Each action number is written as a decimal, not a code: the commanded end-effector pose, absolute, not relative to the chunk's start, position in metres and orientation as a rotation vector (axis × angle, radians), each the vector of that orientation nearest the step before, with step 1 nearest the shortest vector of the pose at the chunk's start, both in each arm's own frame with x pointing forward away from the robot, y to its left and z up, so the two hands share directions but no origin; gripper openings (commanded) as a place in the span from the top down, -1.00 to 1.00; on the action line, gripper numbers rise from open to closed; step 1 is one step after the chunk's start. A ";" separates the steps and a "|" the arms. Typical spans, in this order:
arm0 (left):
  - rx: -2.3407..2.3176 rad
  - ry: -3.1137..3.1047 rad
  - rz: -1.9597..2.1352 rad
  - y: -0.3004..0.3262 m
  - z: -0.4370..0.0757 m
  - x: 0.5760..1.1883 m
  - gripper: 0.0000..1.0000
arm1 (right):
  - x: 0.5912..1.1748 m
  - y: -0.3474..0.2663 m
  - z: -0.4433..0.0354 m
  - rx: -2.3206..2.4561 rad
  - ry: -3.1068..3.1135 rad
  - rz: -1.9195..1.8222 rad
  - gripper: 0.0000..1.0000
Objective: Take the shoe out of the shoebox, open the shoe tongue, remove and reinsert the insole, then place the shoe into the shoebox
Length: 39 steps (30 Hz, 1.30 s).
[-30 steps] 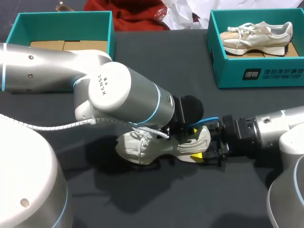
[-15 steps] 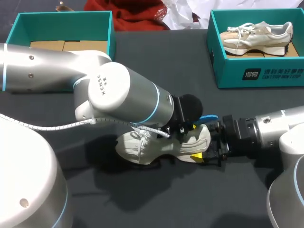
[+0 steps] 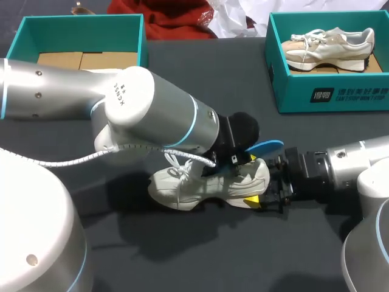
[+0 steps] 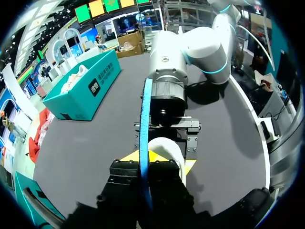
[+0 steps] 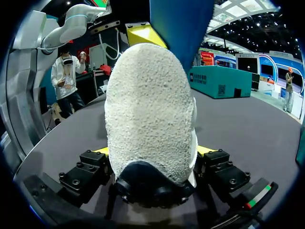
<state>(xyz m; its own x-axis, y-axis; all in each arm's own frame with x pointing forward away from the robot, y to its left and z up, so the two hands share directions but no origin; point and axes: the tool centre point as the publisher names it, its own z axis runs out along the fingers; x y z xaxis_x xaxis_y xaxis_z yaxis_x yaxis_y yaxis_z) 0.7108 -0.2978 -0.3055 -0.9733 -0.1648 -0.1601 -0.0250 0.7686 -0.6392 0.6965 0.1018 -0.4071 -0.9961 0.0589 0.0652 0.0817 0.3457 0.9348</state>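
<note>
- A dark grey table [image 3: 200, 255] fills the head view, with a teal box at each far corner.
- The left shoebox [image 3: 144, 48] holds only brown cardboard [image 3: 85, 59].
- The right shoebox [image 3: 328, 94] holds a second shoe [image 3: 328, 45], pale cream and standing on its sole.
- The shoe [image 3: 188, 185] stands on its sole at mid-table, well apart from both boxes, with its toe toward my left and its laces loose.
- My left arm [image 3: 152, 115] comes across over the shoe. Its thick wrist hides the shoe's mouth and most of its own fingers from above.
- The left gripper [image 4: 144, 167] is clamped narrow on the blue insole [image 3: 264, 146]. From the wrist the insole shows edge-on between the black fingers. From above, its free end sticks out over the heel, raised clear of the shoe.
- The right gripper [image 5: 151, 151] grips the shoe's heel. A yellow-tipped finger [image 5: 102, 150] presses each side, and the rough white heel blocks nearly everything ahead of it.
- Both grippers meet at the heel, close together.
</note>
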 end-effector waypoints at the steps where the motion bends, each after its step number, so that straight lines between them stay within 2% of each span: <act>1: -0.136 2.784 -1.038 -0.299 -0.298 0.712 1.00 | 0.696 0.103 -0.407 -0.135 -2.564 -1.775 1.00; 25: -0.059 2.810 -1.496 -0.333 -0.207 0.700 1.00 | 0.696 0.103 -0.407 -0.135 -2.564 -1.775 1.00; 39: -0.072 2.742 -1.604 -0.337 -0.150 0.690 1.00 | 0.696 0.103 -0.407 -0.135 -2.564 -1.775 1.00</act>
<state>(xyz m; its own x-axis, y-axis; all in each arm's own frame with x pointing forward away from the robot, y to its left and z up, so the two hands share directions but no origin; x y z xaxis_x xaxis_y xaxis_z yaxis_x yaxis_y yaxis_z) 0.6919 -0.3413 -0.1567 -0.9982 -0.0203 0.0556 -0.0585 0.4763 -0.8773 0.6965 0.1019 -0.4070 -0.9961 0.0588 0.0652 0.0816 0.3456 0.9348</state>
